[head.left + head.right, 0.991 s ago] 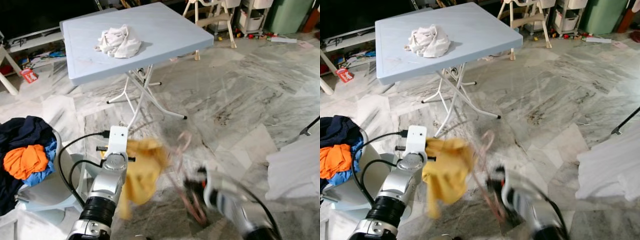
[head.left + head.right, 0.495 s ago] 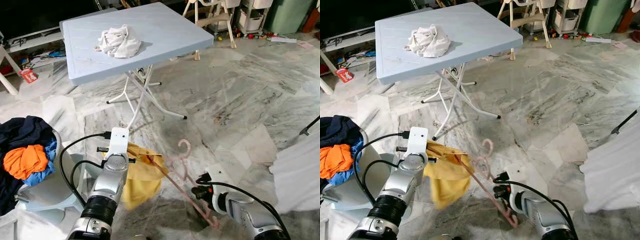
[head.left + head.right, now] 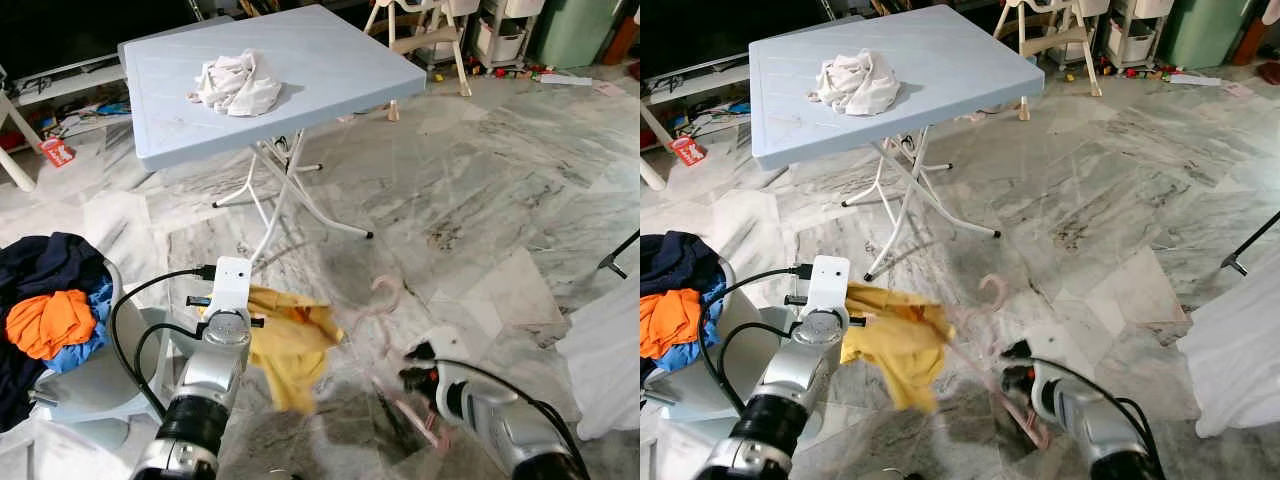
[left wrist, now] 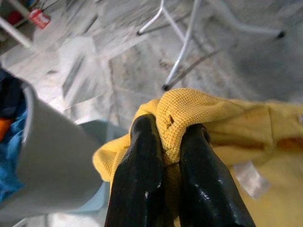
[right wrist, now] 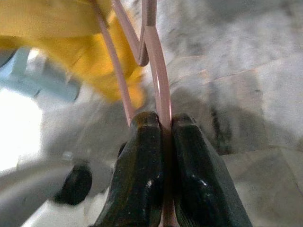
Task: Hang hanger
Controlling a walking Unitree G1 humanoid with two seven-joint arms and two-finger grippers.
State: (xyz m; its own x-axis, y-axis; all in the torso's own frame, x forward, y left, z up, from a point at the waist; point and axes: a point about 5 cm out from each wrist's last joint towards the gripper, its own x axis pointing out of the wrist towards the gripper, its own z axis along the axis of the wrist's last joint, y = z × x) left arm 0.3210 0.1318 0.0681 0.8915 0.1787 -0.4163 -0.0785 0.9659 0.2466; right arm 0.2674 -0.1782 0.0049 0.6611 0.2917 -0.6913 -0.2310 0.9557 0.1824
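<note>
Pink hanger (image 5: pixel 156 71) pinched in your right gripper (image 5: pixel 163 127), yellow garment (image 4: pixel 222 118) clamped in your left gripper (image 4: pixel 165 142), both low over the floor: dressing step; next, likely thread hanger into garment.

the left arm reaches forward from about seven o'clock in the head views, its silver forearm angled up toward twelve, a black cable looping beside the wrist and a white camera block on top. the left gripper (image 4: pixel 163 156) has its two black fingers (image 4: pixel 139 170) pressed together on a bunched fold of yellow cloth (image 4: pixel 189 113). the right arm comes in from about five o'clock, forearm pointing toward ten, blurred. the right gripper (image 5: pixel 163 142) has its fingers (image 5: pixel 142 156) closed tight on the thin bar of a pink hanger (image 5: pixel 158 85), the bar pinched between the two pads.
</note>
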